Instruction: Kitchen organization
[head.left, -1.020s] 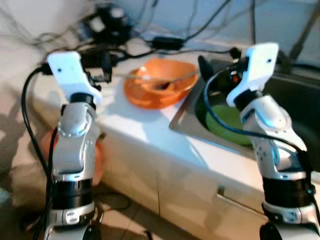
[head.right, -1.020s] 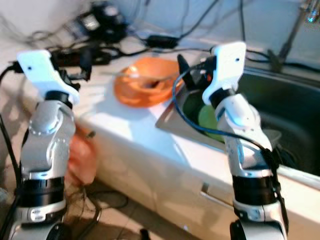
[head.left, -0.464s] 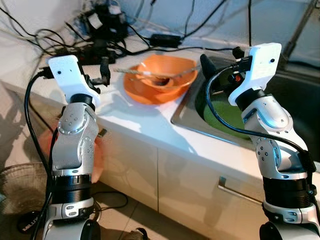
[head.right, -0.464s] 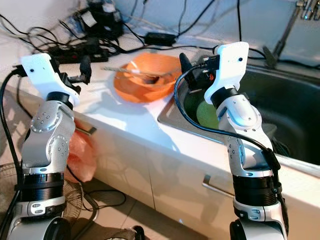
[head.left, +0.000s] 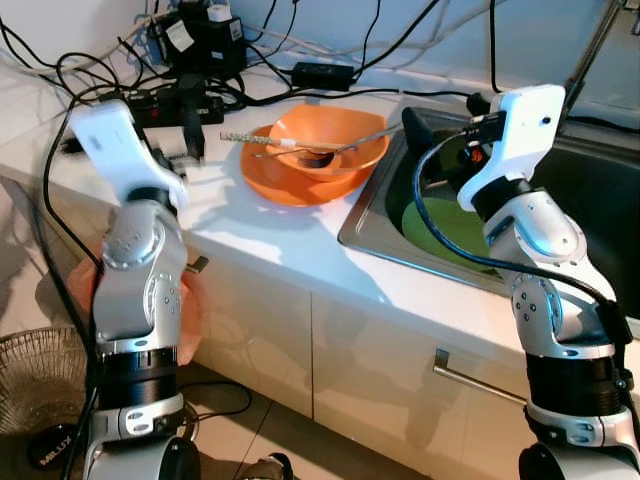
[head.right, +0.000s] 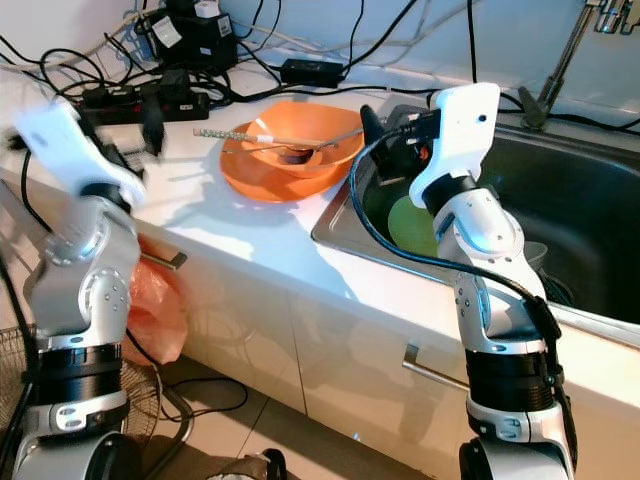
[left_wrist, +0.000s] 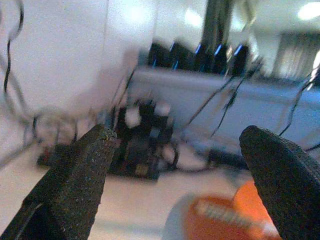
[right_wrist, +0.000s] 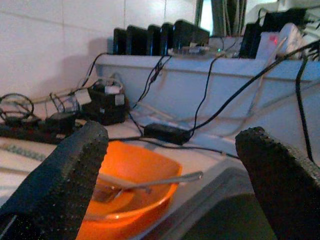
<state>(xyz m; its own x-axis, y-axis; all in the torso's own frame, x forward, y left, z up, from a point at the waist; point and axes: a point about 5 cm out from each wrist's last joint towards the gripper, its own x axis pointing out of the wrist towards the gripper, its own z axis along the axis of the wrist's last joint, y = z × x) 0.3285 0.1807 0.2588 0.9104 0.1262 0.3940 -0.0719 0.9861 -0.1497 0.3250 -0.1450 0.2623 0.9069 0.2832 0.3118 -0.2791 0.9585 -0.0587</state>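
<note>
Your left gripper (head.left: 192, 135) hangs wide open and empty over the surface (head.left: 280, 240), at 9 o'clock from the orange bowl (head.left: 315, 155). Your right gripper (head.left: 425, 135), likewise spread and empty, sits at the bowl's 3 o'clock, above the sink (head.left: 590, 215) and green plate (head.left: 450, 225).

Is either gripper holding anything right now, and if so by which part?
Nothing is held. The left gripper and the right gripper both have their jaws wide apart with nothing between them, raised over the counter near the orange bowl.
</note>
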